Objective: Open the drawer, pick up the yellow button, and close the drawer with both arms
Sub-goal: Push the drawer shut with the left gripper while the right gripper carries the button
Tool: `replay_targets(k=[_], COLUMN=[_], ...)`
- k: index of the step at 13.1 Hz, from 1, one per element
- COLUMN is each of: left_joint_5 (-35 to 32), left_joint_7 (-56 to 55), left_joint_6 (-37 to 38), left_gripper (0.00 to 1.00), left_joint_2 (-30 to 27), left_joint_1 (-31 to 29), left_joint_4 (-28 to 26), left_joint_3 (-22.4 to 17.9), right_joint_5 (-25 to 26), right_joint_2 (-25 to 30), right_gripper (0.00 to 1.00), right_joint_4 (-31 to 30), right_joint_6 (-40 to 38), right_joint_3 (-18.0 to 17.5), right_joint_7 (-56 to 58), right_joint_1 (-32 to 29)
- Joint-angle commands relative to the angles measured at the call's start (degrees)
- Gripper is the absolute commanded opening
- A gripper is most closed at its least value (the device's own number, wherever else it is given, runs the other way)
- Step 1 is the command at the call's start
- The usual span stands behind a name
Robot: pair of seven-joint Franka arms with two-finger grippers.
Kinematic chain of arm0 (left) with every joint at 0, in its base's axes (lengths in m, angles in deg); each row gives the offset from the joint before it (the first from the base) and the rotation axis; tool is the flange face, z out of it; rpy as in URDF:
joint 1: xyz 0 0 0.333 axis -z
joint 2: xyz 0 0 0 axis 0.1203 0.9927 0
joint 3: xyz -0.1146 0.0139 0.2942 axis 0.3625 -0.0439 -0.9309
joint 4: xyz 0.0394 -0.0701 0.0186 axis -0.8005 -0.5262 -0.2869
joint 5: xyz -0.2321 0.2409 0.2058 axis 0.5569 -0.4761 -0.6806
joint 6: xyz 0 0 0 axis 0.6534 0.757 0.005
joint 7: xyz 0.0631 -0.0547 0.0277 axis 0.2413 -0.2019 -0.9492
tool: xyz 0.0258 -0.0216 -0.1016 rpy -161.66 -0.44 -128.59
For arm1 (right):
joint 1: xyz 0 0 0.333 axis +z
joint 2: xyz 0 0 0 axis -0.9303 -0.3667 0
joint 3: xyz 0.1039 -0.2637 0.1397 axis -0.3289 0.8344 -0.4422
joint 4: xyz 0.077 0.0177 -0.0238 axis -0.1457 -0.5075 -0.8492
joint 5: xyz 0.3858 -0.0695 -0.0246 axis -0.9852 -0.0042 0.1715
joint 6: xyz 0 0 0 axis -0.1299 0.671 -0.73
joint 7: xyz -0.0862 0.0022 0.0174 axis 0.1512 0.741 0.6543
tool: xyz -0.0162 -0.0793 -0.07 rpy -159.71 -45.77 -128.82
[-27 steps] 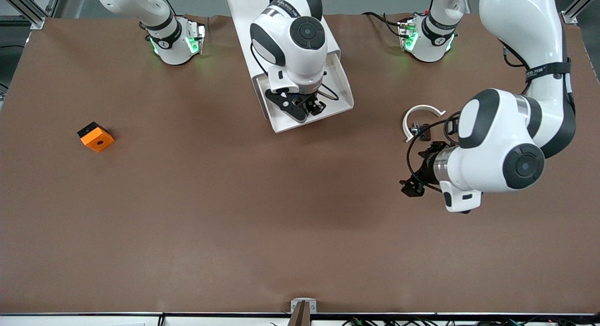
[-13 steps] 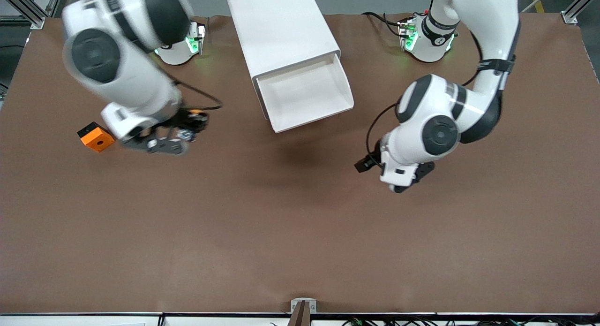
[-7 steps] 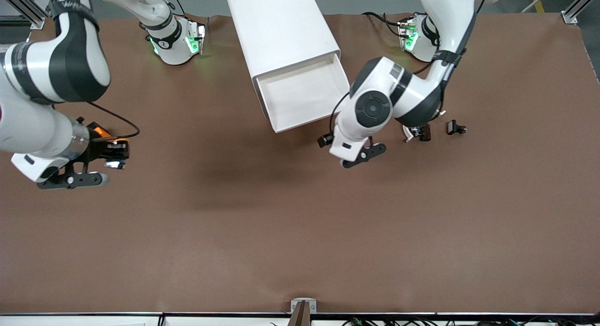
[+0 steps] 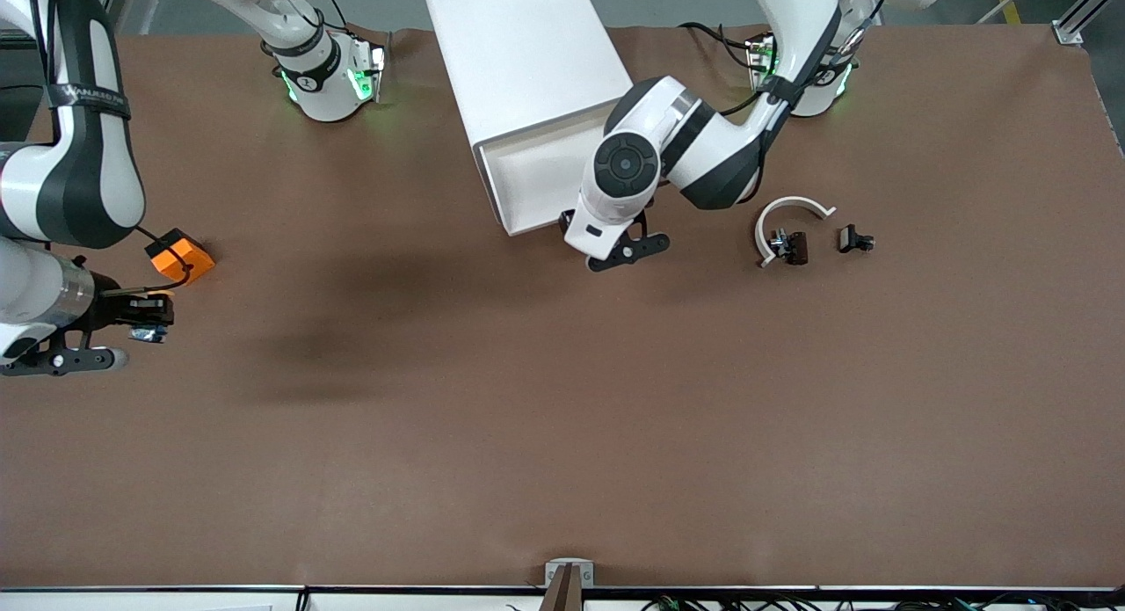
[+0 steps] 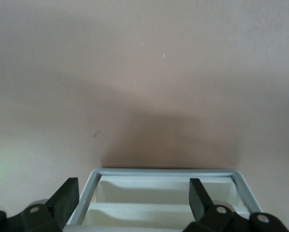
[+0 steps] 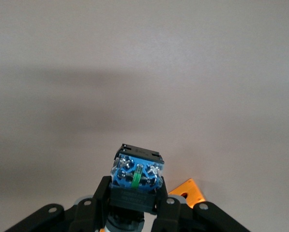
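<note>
Looking at it biggest first, pretty much:
desk: brown desk (image 4: 562,435) carrying everything.
cabinet: white cabinet (image 4: 527,57) between the two arm bases, its drawer (image 4: 527,185) pulled open toward the front camera; the left wrist view looks down on the drawer's rim and white inside.
left arm: reaches in from its base, and the left tool (image 4: 626,249) sits over the drawer's front edge with its fingers (image 5: 67,198) spread wide, nothing in them.
right arm: stretched out to its own end of the desk, and the right tool (image 4: 145,316) is clamped on the button (image 6: 135,175), held up over the desk near the orange block.
orange block: orange block (image 4: 180,255) with a centre hole, lying on the desk.
white ring piece: curved white part (image 4: 789,211) toward the left arm's end.
small dark parts: one (image 4: 794,246) by the ring's open side, another (image 4: 854,240) just beside it.
</note>
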Motion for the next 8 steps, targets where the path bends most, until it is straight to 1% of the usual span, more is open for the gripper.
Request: replay_targets(k=[1,5,6,8], left_joint_5=[-0.91,-0.56,-0.56,0.05], left_joint_7=[-1.87,-5.65,-6.52,-7.84], left_joint_6=[0.63,1.51,1.51,1.43], left_gripper=[1.00,1.00,1.00,1.00], left_joint_2=[-1.86,-2.65,-2.65,-2.22], left_joint_1=[-0.07,-0.16,-0.16,-0.07], left_joint_4=[-2.92,-6.25,-6.70,-6.79], left_joint_3=[3.41,8.77,9.74,11.41], right_joint_5=[1.46,1.46,1.46,1.46], right_joint_2=[-1.79,-1.97,-1.98,-3.11], right_gripper=[0.22,0.22,0.22,0.22], right_joint_4=[-2.31,-14.34,-16.71,-19.54], right_joint_6=[4.61,21.47,24.38,28.35], right_joint_3=[-1.23,-1.23,-1.31,-1.31], right_joint_7=[3.78,4.85,4.94,5.38], right_joint_1=[-3.39,-4.90,-5.16,-5.16])
